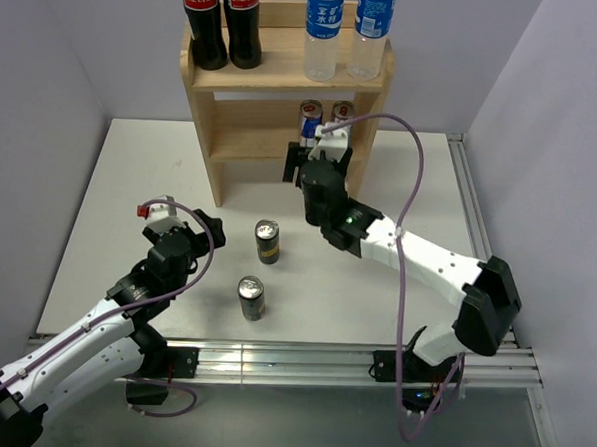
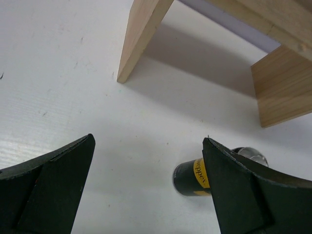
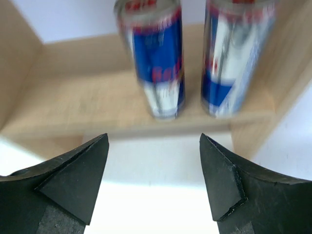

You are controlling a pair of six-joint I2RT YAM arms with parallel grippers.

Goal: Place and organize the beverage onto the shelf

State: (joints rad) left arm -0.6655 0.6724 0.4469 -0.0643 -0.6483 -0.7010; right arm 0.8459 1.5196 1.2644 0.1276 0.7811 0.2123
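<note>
The shelf (image 1: 207, 144) stands at the far side of the desk (image 1: 131, 175). On its top tier two water bottles (image 1: 324, 30) stand at the right and two cola bottles (image 1: 202, 23) at the left. On the lower tier two blue-silver cans (image 3: 158, 63) stand side by side at the right end. The right jaws are apart and hold nothing, just in front of these cans. A dark can (image 1: 267, 241) and a second dark can (image 1: 251, 297) stand upright on the desk before the shelf, near each other but not touching. The left jaws are wide apart above the desk, empty.

Pale wood shelf (image 1: 286, 78) — 2 blue-silver cans (image 3: 157, 63), red lettering seemingly, though blurred; 2 black cans (image 1: 266, 242), one yellow-banded.
</note>
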